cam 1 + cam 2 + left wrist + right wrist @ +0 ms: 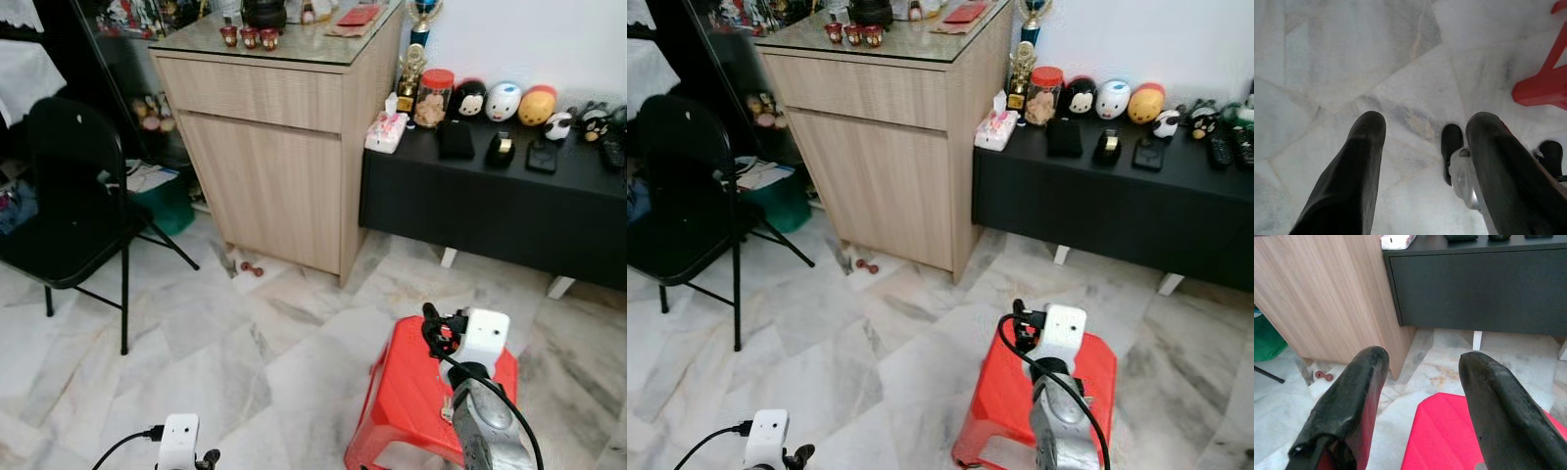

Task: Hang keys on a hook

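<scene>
My right gripper (1422, 363) is open and empty, hovering over a red plastic stool (402, 392) on the marble floor. In the right wrist view its fingers (1359, 387) point toward the corner of the wooden cabinet (1317, 298). A small greyish object (447, 409) lies on the stool beside my right wrist; it is too small to tell whether it is the keys. My left gripper (1425, 128) hangs low at the left, open, with bare floor between its fingers. I make out no hook.
A black folding chair (69, 196) stands at the left, with a green bin (167, 201) behind it. A low black bench (490, 206) against the wall carries toys, a jar and a tissue box. A small red item (253, 268) lies by the cabinet's foot.
</scene>
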Tool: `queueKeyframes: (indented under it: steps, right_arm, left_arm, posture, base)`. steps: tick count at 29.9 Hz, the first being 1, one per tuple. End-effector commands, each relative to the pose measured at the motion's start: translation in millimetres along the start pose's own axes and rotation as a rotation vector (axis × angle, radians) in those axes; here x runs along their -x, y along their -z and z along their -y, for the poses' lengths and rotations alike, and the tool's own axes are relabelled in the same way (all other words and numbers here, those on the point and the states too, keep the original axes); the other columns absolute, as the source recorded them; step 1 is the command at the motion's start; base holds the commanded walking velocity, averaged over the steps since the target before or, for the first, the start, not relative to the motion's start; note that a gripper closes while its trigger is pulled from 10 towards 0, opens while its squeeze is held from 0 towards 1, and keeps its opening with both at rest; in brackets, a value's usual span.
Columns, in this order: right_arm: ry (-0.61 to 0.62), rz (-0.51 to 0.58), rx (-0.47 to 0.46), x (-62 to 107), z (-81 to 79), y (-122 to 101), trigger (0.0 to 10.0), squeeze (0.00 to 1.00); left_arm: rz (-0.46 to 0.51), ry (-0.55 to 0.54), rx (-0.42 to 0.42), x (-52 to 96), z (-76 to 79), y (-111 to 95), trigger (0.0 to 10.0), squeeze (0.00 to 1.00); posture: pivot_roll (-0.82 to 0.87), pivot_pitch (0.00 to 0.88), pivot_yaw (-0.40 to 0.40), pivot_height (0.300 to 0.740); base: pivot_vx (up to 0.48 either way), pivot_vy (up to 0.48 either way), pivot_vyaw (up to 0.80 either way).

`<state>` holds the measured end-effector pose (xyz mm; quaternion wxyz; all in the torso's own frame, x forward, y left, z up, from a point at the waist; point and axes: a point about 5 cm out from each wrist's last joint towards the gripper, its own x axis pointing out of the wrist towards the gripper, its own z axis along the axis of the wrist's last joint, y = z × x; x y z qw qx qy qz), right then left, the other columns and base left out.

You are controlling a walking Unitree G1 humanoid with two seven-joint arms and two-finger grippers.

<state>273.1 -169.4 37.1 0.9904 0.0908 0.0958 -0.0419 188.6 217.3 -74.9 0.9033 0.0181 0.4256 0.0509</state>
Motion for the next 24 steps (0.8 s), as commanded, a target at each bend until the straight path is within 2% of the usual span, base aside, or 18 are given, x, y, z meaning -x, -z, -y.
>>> queueKeyframes:
  steps: [1, 3, 4, 10, 14, 17, 19, 20, 22, 24]
  right_arm:
    - [0.026, -0.029, -0.018, 1.4, 1.5, 6.2, 10.0, 0.00]
    - [0.050, -0.037, -0.018, 2.2, 4.4, 8.4, 10.0, 0.00]
    - [0.117, -0.055, 0.001, 6.2, 13.1, 13.3, 10.0, 0.00]
    - [0.188, -0.086, 0.027, 10.5, 27.5, 19.0, 10.0, 0.00]
    - [0.200, -0.042, 0.051, 1.7, 35.9, 4.2, 10.0, 0.00]
    - [0.189, -0.025, 0.092, -4.0, 35.7, -2.9, 10.0, 0.00]
    - [0.143, -0.014, 0.090, -9.5, 28.7, -8.0, 10.0, 0.00]
    - [0.075, 0.002, 0.123, -14.6, 18.1, -12.7, 10.0, 0.00]
    - [0.075, 0.002, 0.123, -14.6, 18.1, -12.7, 10.0, 0.00]
    - [0.003, 0.016, 0.143, -19.0, 6.1, -16.2, 10.0, 0.00]
  left_arm:
    - [-0.024, -0.010, -0.008, 1.3, -3.8, 5.4, 10.0, 0.00]
    - [-0.026, -0.010, -0.007, 1.3, -3.7, 5.7, 10.0, 0.00]
    - [-0.030, -0.011, -0.006, 1.5, -3.8, 6.9, 10.0, 0.00]
    - [-0.065, -0.003, -0.026, 2.6, -3.4, 13.1, 10.0, 0.00]
    - [-0.065, -0.006, -0.023, 2.9, -4.3, 13.8, 10.0, 0.00]
    - [-0.065, -0.009, -0.021, 3.0, -5.2, 13.9, 10.0, 0.00]
    - [-0.065, -0.008, -0.020, 3.0, -5.4, 14.0, 10.0, 0.00]
    - [-0.065, -0.009, -0.019, 3.0, -5.5, 14.0, 10.0, 0.00]
    - [-0.065, -0.009, -0.019, 3.0, -5.5, 14.0, 10.0, 0.00]
    - [-0.068, -0.011, -0.019, 3.1, -5.9, 14.4, 10.0, 0.00]
  posture:
    - [0.08, 0.065, 0.036, 0.740]
    - [0.08, 0.068, 0.035, 0.740]
    - [0.08, 0.075, 0.035, 0.740]
    - [0.08, 0.080, 0.044, 0.740]
    - [0.07, 0.081, 0.043, 0.740]
    - [0.07, 0.082, 0.043, 0.740]
    - [0.07, 0.084, 0.043, 0.740]
    - [0.08, 0.086, 0.042, 0.740]
    - [0.08, 0.086, 0.042, 0.740]
    - [0.08, 0.088, 0.042, 0.740]
  base:
    - [0.000, 0.000, 0.00]
    - [0.000, 0.000, 0.00]
    - [0.000, 0.000, 0.00]
    - [0.000, 0.000, 0.00]
    - [0.000, 0.000, 0.00]
    - [0.000, 0.000, 0.00]
    - [0.000, 0.000, 0.00]
    - [0.000, 0.000, 0.00]
    - [0.000, 0.000, 0.00]
    - [0.000, 0.000, 0.00]
